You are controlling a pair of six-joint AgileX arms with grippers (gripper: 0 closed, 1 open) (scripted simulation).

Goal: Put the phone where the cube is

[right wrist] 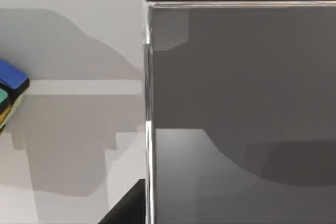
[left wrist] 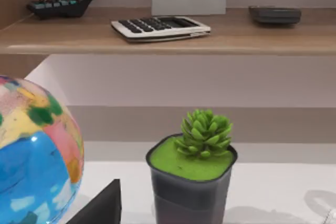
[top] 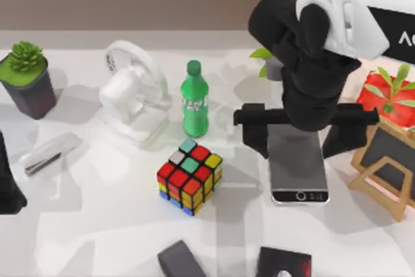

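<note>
Phone (top: 299, 172) lies flat, screen up, on the white surface (top: 97, 225), just right of the puzzle cube (top: 189, 176), apart from it. Your right pincer (top: 305, 135) hangs over its far end, fingers closed against both long edges. Judged thin, stiff, glossy and slippery: you should pinch across the silver rim, mid-length. Left arm parked at the left edge
</note>
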